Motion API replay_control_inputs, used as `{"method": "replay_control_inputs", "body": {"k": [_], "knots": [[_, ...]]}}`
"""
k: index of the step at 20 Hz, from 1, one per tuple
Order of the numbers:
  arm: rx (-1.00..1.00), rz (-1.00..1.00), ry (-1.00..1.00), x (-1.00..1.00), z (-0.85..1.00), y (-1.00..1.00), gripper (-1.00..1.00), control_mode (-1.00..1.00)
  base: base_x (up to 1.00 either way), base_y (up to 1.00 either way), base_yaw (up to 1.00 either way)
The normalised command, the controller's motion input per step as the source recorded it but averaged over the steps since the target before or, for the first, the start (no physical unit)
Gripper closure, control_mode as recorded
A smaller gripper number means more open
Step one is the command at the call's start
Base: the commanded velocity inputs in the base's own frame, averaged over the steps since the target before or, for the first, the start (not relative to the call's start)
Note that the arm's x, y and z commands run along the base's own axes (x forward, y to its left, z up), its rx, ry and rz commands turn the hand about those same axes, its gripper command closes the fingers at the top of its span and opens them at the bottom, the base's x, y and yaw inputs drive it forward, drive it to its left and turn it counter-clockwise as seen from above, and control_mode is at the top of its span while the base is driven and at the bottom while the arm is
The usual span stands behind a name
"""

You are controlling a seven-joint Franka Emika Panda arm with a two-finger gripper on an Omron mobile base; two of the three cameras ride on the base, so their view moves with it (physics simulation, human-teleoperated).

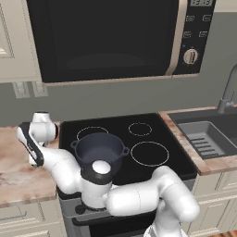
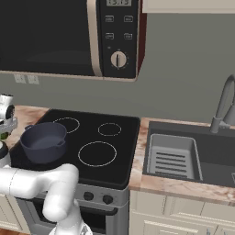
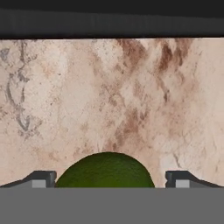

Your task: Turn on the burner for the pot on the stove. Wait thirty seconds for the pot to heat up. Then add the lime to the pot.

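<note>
Gripper (image 3: 105, 180) straddles lime (image 3: 105, 170) — fingers apart (over counter (image 3: 109, 100)).

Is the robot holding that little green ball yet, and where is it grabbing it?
Not yet, it seems. The lime sits between the open gripper fingertips over the marble counter, with gaps on both sides, so nothing is held.

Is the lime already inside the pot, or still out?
Out. The lime lies on the counter; the pot looks empty.
</note>
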Motion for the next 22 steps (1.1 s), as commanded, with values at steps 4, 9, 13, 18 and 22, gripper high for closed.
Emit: {"method": "replay_control_inputs", "body": {"k": [4, 9, 13, 18, 22], "knots": [[0.00, -0.06, 0.00, -0.02, 0.00, 0.14, 1.00, -1.00, 0.00, 0.00, 0.00], [0.00, 0.00, 0.00, 0.00, 0.00, 0.11, 1.00, -1.00, 0.00, 0.00, 0.00], [0.00, 0.00, 0.00, -0.01, 0.01, 0.06, 1.00, -1.00, 0.00, 0.00, 0.00], [-0.02, 0.00, -0.01, -0.20, 0.07, 0.00, 1.00, -1.00, 0.00, 0.00, 0.00], [0.00, -0.02, -0.13, -0.65, 0.03, 0.00, 1.00, -1.00, 0.00, 0.00, 0.00]]}}
